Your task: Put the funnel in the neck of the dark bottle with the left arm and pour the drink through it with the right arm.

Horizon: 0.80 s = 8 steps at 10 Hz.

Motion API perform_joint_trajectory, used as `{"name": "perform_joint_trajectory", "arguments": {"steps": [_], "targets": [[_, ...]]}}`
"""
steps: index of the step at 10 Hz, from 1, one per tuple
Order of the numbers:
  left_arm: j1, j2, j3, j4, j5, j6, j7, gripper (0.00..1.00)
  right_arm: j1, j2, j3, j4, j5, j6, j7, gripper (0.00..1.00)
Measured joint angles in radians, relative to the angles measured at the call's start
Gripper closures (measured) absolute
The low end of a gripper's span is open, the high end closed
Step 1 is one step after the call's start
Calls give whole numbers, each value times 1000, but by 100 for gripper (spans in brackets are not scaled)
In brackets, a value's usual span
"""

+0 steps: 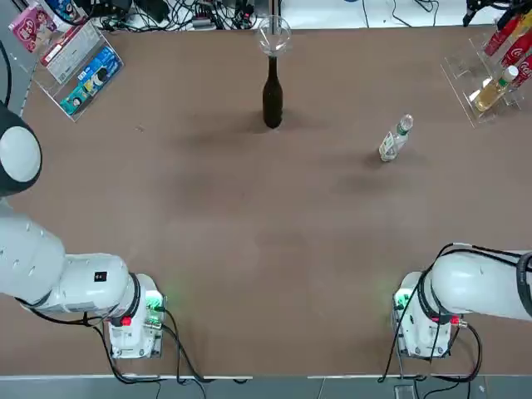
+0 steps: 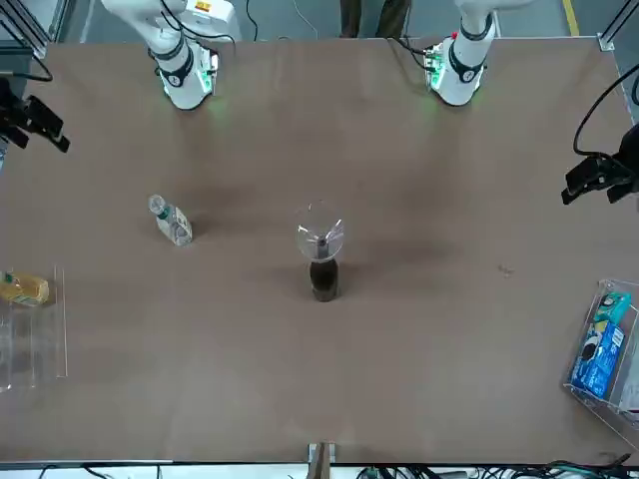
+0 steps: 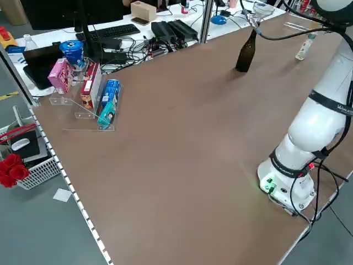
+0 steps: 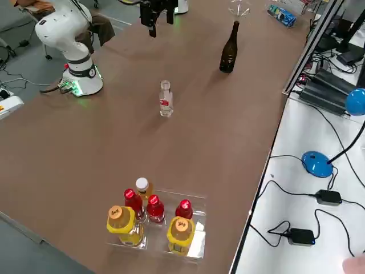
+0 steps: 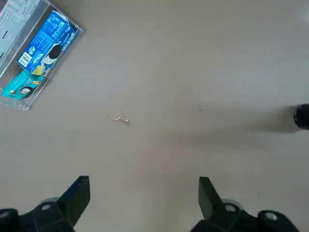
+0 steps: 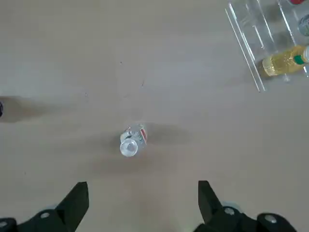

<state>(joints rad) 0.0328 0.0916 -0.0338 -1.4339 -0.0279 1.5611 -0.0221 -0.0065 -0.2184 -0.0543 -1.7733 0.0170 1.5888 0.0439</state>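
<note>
The dark bottle [image 1: 272,100] [image 2: 323,279] [image 4: 228,51] stands upright at the far middle of the table. The clear funnel [image 1: 274,35] [image 2: 319,236] [image 4: 238,8] sits in its neck. The drink [image 1: 396,139] [image 2: 172,221] [image 4: 166,99] [image 6: 130,141], a small clear bottle, stands upright to the robot's right of it. My left gripper [image 2: 599,180] [image 5: 145,193] hangs open, high over the table's left side, holding nothing. My right gripper [image 2: 35,118] [image 6: 143,195] hangs open, high above and short of the drink, also holding nothing.
A clear rack of snack boxes [image 1: 79,71] [image 5: 38,53] sits at the far left corner. A clear rack of cola and yellow-liquid bottles [image 1: 499,75] [image 4: 154,220] sits at the far right. Cables and a keyboard [image 3: 107,30] lie beyond the far edge.
</note>
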Motion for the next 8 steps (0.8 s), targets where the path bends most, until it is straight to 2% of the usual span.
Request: {"name": "perform_joint_trajectory", "arguments": {"steps": [2,8], "targets": [[0,-4,0,1,0,0,0,1,-25,-1,45,1,-2,-12,7,0],[-1,-4,0,1,0,0,-1,1,-38,-1,11,2,-4,-19,4,0]]}}
